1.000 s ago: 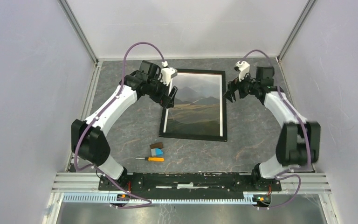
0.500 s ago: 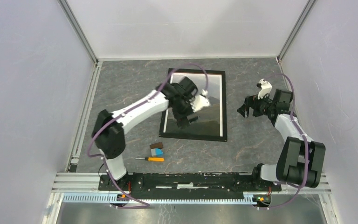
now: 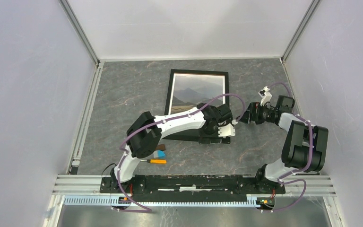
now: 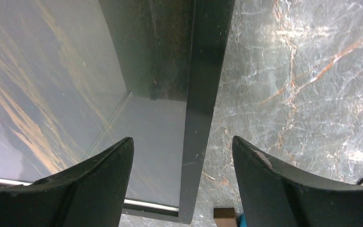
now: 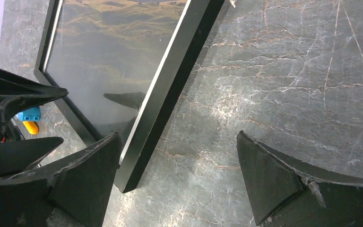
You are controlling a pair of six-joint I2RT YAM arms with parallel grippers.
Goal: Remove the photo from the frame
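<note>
Seemingly to lift the frame [image 5: 170,90], the left fingers [image 4: 108,161] stood wide astride its black edge; the right fingers [image 5: 264,175], also wide, hung just beside its near corner.

The left arm [image 3: 179,120] is stretched toward 3 o'clock, the left gripper [image 3: 216,137] pointed downward with jaws parted. The right gripper [image 3: 244,118] is aimed toward 9 o'clock, jaws spread wide.

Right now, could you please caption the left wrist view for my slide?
Open left gripper over the frame edge, photo under glass, marble table alongside.
</note>
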